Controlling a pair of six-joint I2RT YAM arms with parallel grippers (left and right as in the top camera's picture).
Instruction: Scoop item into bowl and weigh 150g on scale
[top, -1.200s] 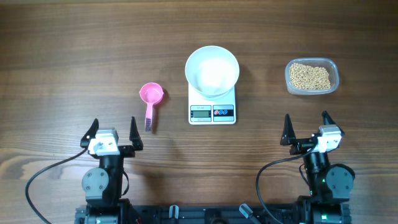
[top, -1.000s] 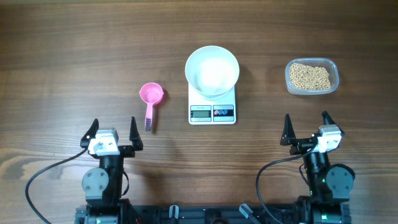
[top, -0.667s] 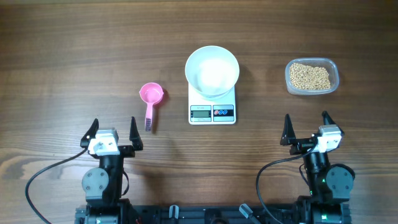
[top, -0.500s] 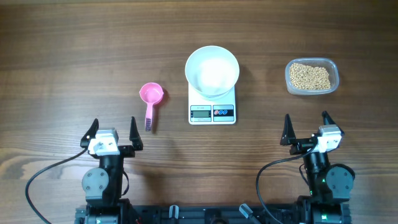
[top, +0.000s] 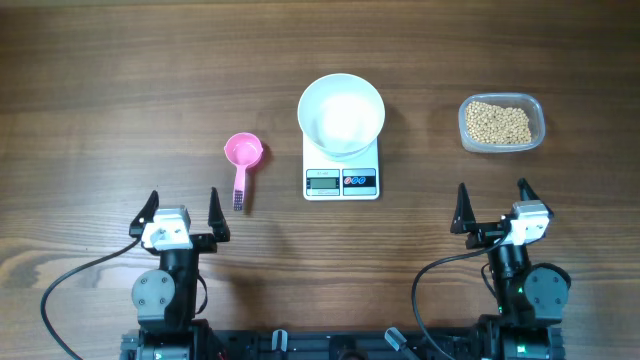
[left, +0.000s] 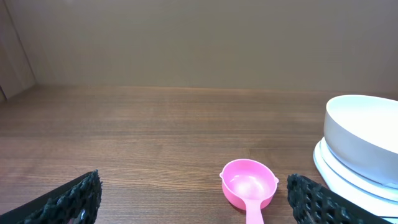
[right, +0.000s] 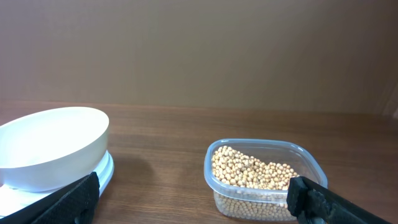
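A white bowl (top: 341, 112) stands empty on the white scale (top: 341, 177) at the table's middle; it also shows in the left wrist view as the bowl (left: 364, 140) and in the right wrist view as the bowl (right: 53, 146). Tan beans (top: 497, 122) fill a clear plastic tub (top: 536, 124) at the right, with the beans (right: 255, 171) just ahead of the right wrist camera. A pink scoop (top: 242, 160) lies left of the scale. My left gripper (top: 181, 213) is open near the front edge, below the scoop (left: 249, 186). My right gripper (top: 492, 205) is open below the tub.
Black cables (top: 70, 290) loop beside both arm bases at the front edge. Bare wooden table (top: 120, 90) spreads across the far left and back.
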